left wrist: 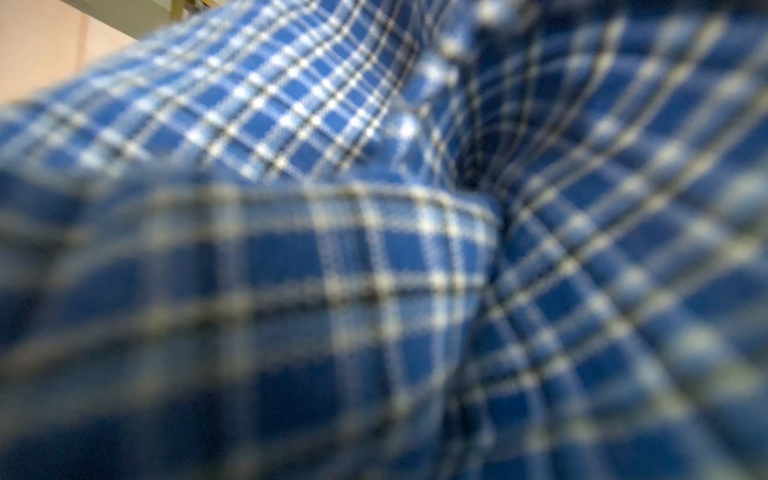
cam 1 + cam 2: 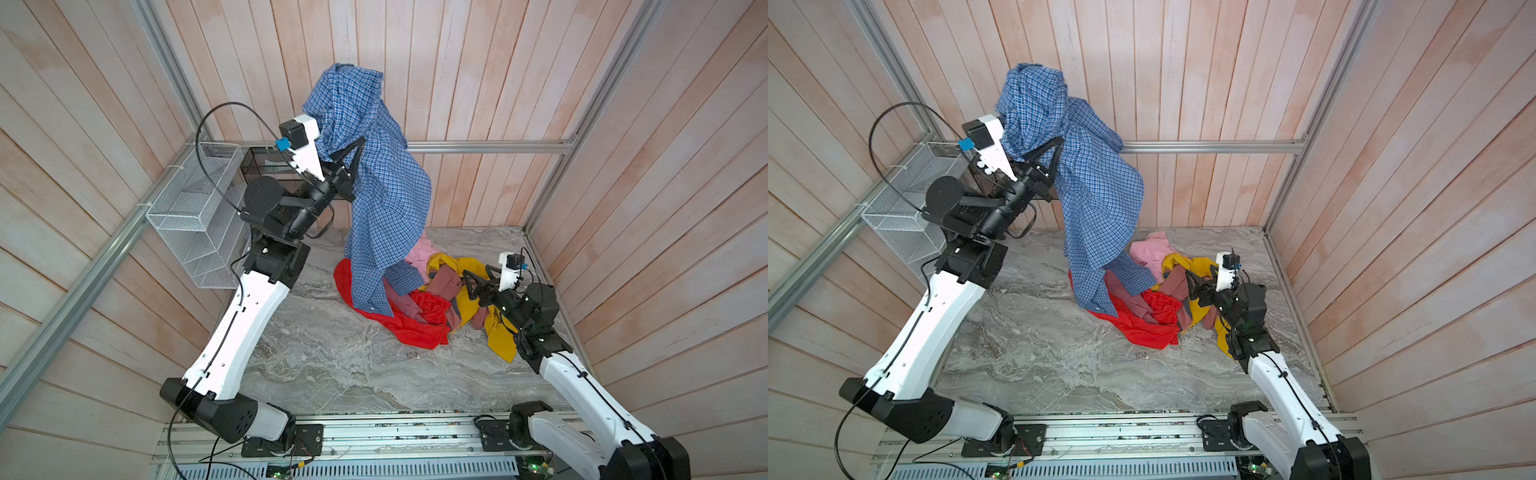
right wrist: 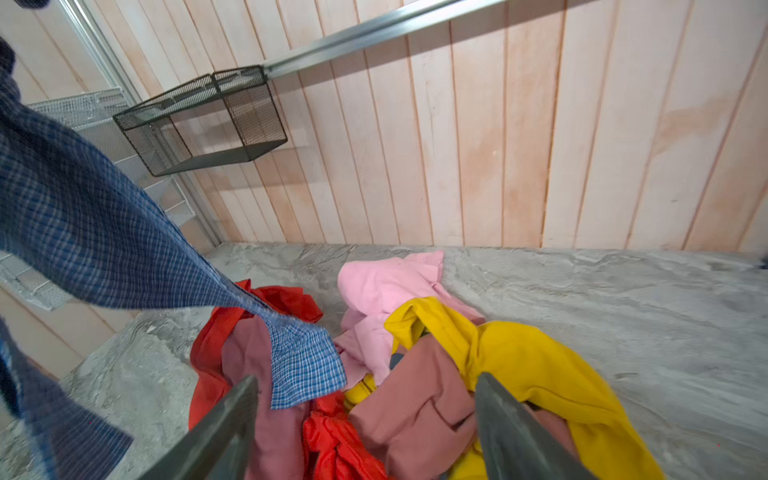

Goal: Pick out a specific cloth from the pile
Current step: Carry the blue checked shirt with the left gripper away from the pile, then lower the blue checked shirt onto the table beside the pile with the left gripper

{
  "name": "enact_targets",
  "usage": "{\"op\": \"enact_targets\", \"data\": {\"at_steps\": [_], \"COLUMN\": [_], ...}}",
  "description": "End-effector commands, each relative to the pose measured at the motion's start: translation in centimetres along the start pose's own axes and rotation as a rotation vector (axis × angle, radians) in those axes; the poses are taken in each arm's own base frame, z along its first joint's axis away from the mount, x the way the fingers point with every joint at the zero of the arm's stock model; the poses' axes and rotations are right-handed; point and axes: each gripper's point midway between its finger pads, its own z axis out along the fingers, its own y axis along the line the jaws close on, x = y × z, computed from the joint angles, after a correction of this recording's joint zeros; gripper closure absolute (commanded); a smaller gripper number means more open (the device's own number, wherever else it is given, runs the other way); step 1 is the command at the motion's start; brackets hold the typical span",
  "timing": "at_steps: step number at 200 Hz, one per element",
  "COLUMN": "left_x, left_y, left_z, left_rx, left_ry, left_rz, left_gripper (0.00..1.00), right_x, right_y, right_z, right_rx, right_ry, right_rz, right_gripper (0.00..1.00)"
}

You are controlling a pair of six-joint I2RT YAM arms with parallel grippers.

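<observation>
Black fingers of the left claw (image 2: 354, 153) are pressed together on the cloth (image 2: 386, 199), their tips buried in its folds, raised high over the far left part of the surface (image 2: 332, 365). The blue-and-white checked cloth is bunched over this claw and hangs in a long drape down to the pile (image 2: 432, 307). Its lower end rests on the left side of the pile, over the red garment (image 2: 415, 332). One cuff (image 3: 303, 365) lies on the dusty-rose garment (image 3: 419, 407). Blurred checks fill the left wrist view.

The right claw (image 3: 370, 415) is spread wide and holds nothing. It sits low at the right side of the pile, pointing left, with dusty-rose fabric between its fingers in the right wrist view; I cannot tell whether it touches the fabric. A yellow garment (image 2: 503, 336) lies under and beside this claw, and a pink garment (image 2: 419, 253) lies on the far side of the pile. The pile sits right of centre on the grey marbled surface. At the far left, a white wire basket (image 2: 191, 216) and a black mesh basket (image 3: 199, 120) hang on the wooden plank wall (image 2: 478, 83).
</observation>
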Motion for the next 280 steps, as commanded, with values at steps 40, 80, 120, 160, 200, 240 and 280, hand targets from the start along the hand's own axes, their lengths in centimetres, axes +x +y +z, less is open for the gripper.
{"op": "enact_targets", "data": {"at_steps": [40,80,120,160,200,240,280], "left_x": [-8.9,-13.1,-10.6,-4.3,4.6,11.3,16.3], "left_y": [6.4,6.5,8.6,13.7,22.0,26.2,26.1], "left_z": [-6.0,-7.8,-8.5,-10.9,-16.2,-21.4,-25.1], "left_rx": [-0.396,-0.498,-0.556,-0.663,-0.765,-0.919,-0.973], "left_ry": [-0.050,-0.078,0.007,0.145,0.268,0.428,0.517], "left_rz": [0.378,0.508,0.491,0.435,0.212,0.235,0.167], "left_gripper": [1.00,1.00,1.00,1.00,1.00,1.00,1.00], "right_x": [0.5,1.1,1.2,1.2,1.5,1.9,2.2], "right_y": [1.5,1.6,1.9,2.1,3.0,3.0,3.0], "right_z": [1.5,2.0,2.2,1.9,2.0,1.9,2.2], "right_rx": [-0.041,-0.048,-0.055,-0.057,-0.083,-0.069,-0.071], "right_ry": [0.002,0.017,0.027,0.029,0.050,0.055,0.064], "right_rz": [-0.016,-0.011,-0.017,-0.026,-0.041,-0.046,-0.048], "right_gripper": [0.19,0.20,0.20,0.20,0.20,0.20,0.20]}}
